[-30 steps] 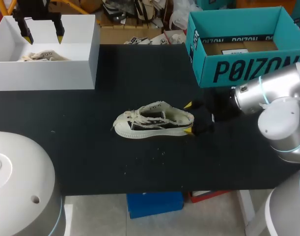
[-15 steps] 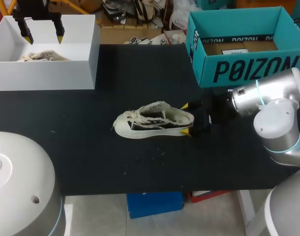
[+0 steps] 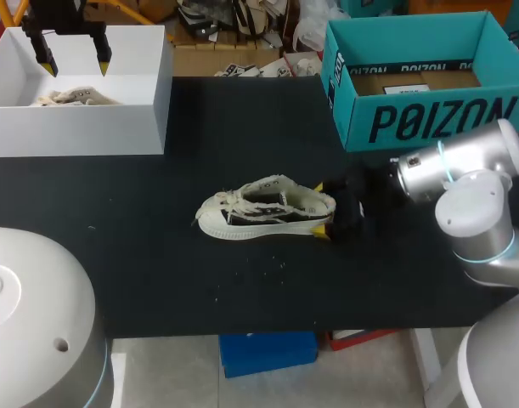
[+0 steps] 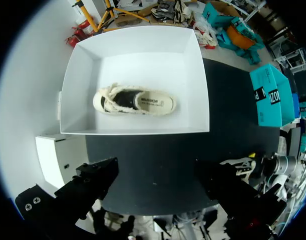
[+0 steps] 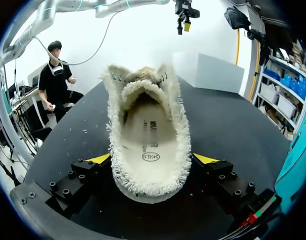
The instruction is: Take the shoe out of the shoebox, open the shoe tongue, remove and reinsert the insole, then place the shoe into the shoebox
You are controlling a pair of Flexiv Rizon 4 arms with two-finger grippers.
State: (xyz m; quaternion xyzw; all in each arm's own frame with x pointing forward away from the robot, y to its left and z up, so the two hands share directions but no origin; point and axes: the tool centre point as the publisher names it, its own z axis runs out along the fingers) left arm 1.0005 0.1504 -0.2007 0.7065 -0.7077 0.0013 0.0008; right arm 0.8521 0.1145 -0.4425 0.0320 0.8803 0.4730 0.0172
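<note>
A cream, frayed-edge canvas shoe [image 3: 263,211] lies on its sole mid-table, toe pointing left. My right gripper [image 3: 324,208] is open at its heel, one yellow tip on each side. In the right wrist view the shoe [image 5: 147,130] stretches away from that gripper [image 5: 153,159], its heel between the spread fingers [image 5: 205,159], and the insole [image 5: 150,142] shows inside. My left gripper [image 3: 75,64] hangs open above the table, just in front of the white shoebox [image 3: 115,132] at the far left. In the left wrist view a second shoe [image 4: 135,101] lies in the box [image 4: 137,131], well ahead of that gripper [image 4: 158,175].
A teal open box [image 3: 429,119] stands at the back right, close behind my right arm, and it also shows in the left wrist view [image 4: 270,100]. Black tabletop [image 3: 242,119] runs between the two boxes and in front of the shoe.
My right gripper has come down a little, and the shoe's heel still sits between its fingers. The shoe and my left arm have not moved.
</note>
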